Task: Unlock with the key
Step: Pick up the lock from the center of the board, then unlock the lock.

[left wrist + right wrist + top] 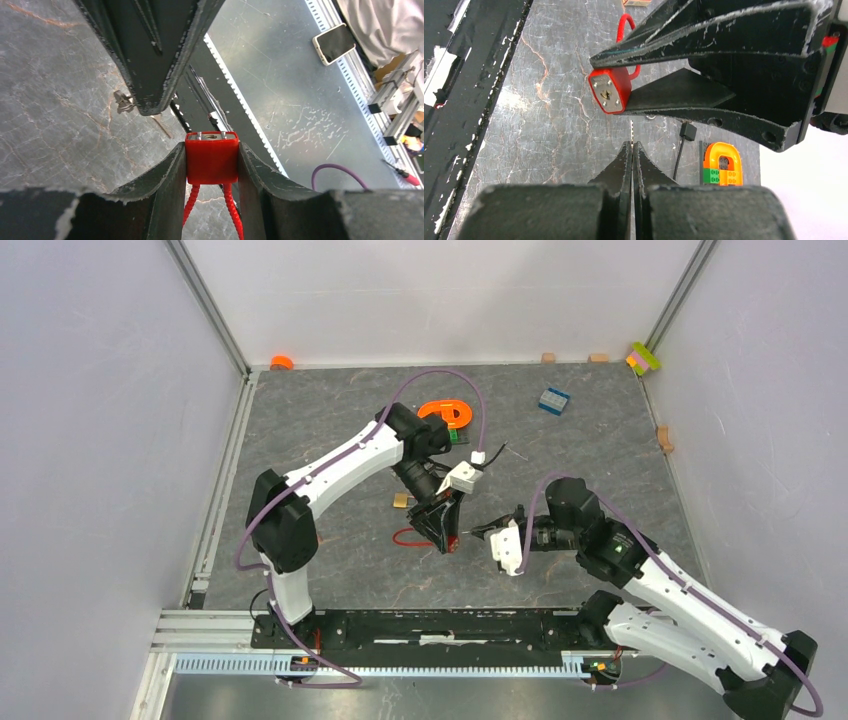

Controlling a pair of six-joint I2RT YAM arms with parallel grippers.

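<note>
Here the left claw (212, 150) is clenched on the red padlock (212, 167), whose red cable shackle (231, 210) trails back between its fingers. The right claw (632, 146) is pinched shut on a thin key (631, 131). The blade pokes ahead of its tips, near the padlock's keyhole face (605, 94).

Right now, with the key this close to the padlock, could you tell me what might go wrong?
1. The key is not lined up with the keyhole, so it may strike beside it.
2. The right fingers pinch the key thinly, so it could twist.
3. The left fingers grip the red padlock only by its sides, so a push may slide it.
</note>
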